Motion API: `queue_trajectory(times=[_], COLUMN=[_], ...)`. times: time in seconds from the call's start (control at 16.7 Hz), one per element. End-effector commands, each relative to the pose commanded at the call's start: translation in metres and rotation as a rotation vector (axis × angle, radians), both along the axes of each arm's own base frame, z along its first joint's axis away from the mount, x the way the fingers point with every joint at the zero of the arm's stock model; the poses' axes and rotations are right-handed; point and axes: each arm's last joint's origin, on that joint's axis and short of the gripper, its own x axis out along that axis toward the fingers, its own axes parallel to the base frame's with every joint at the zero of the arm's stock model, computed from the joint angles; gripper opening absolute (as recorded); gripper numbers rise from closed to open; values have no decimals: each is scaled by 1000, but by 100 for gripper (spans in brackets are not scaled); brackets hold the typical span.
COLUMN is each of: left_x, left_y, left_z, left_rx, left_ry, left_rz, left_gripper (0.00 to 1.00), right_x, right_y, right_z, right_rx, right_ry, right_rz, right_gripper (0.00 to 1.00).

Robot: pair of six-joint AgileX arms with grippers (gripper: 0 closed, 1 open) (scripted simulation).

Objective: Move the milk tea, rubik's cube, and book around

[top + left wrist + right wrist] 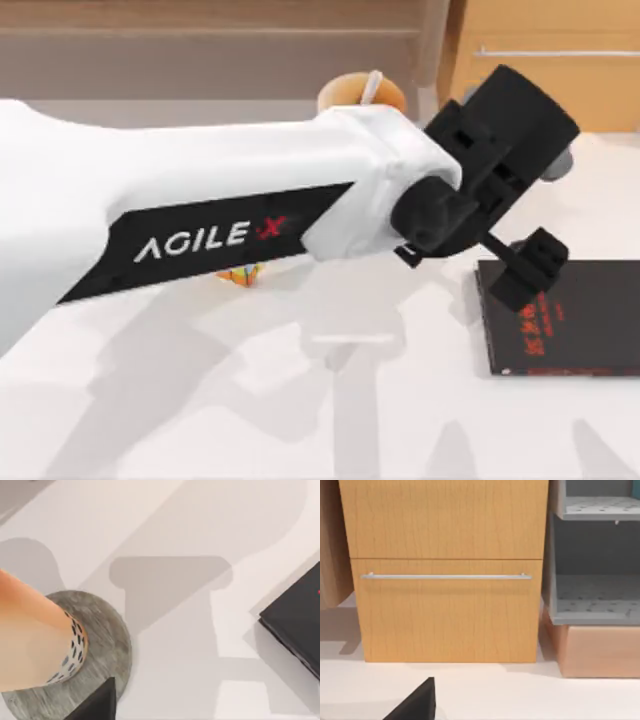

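Observation:
The milk tea [35, 640] stands on a round grey coaster [107, 645]; it is a peach-tan cup with dark pearls at its base. From above, its orange-tan top and white straw [362, 92] peek out behind my left arm. A corner of the rubik's cube [240, 275] shows under that arm. My left gripper [510, 130] hangs high above the table, right of the cup, holding nothing that I can see. A dark tip of it [97, 702] reaches into the left wrist view. The book is in view. My right gripper [417, 700] is parked facing a cabinet.
A thin black book with red lettering [565, 315] lies flat at the table's right side, also seen as a black book [295, 625] from the left wrist. A wooden drawer cabinet [445, 580] and a grey shelf unit [595, 580] stand behind the table.

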Motion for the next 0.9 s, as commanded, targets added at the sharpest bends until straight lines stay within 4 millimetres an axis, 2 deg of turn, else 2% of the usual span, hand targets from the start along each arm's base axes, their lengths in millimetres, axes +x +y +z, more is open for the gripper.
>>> queue_trajectory(times=[0.18,0.36,0.6,0.72,0.9], left_x=[39,85,132,141,142], left_y=[41,91,148,161,162], left_z=[6,11,0,-5,-6], left_rx=[136,189,199,197,197], left_ry=[240,441,636,680,683], left_rz=[61,170,294,321,323], left_gripper=[100,100,100,100,100], right_x=[0,0,0,0,0], right_y=[0,0,0,0,0], right_z=[0,0,0,0,0], right_rx=[0,0,0,0,0], right_ry=[0,0,0,0,0], right_rz=[0,0,0,0,0], right_gripper=[100,100,100,100,100])
